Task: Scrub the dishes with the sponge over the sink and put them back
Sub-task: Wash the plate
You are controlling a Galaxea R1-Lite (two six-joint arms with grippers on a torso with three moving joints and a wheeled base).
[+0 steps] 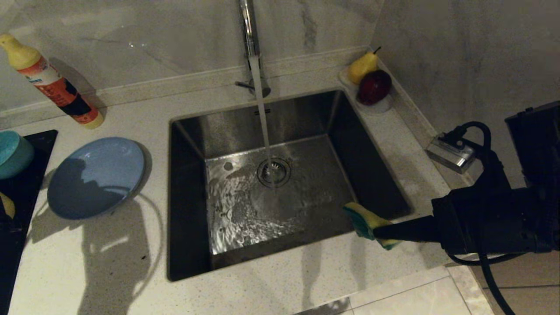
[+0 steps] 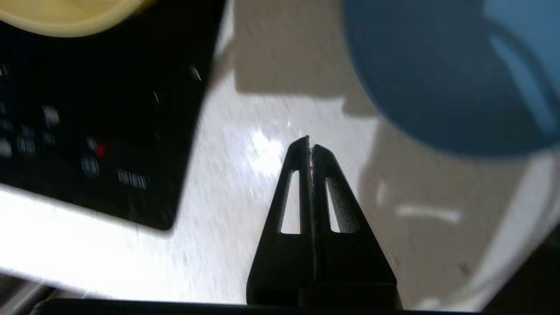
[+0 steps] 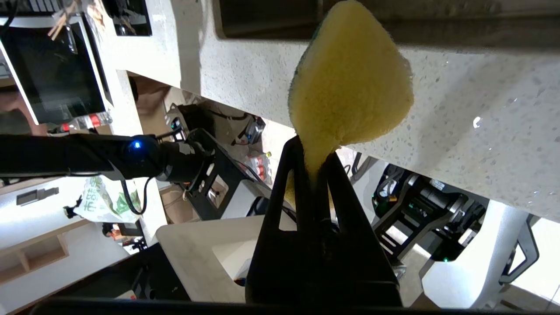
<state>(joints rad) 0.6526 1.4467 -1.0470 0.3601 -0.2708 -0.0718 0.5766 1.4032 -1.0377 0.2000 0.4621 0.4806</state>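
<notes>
**Desk:** Where did the arms stand over the sink (image 1: 306,131)?

**Photographer:** The right gripper (image 3: 316,175) hung at the sink's front right corner, pinched tight on one end of the sponge (image 3: 350,83), which bulged out yellow beyond the jaws. The left gripper (image 2: 310,151) was fully closed on nothing, above bare bench (image 2: 245,192) between the black cooktop (image 2: 100,109) and the light-blue plate (image 2: 437,78).

**Desk:** And the dishes?

**Photographer:** The plate lay flat on the bench left of the sink; the teal-blue bowl (image 1: 13,153) and pale yellow bowl (image 2: 65,17) sat on the cooktop at the bench's left edge. Water ran from the tap (image 1: 250,39) onto the drain strainer (image 1: 274,171).

**Desk:** How would they handle?

**Photographer:** Probably stiff, breakable and slick once wet, best taken by the rim. The sponge looked soft and light.
</notes>
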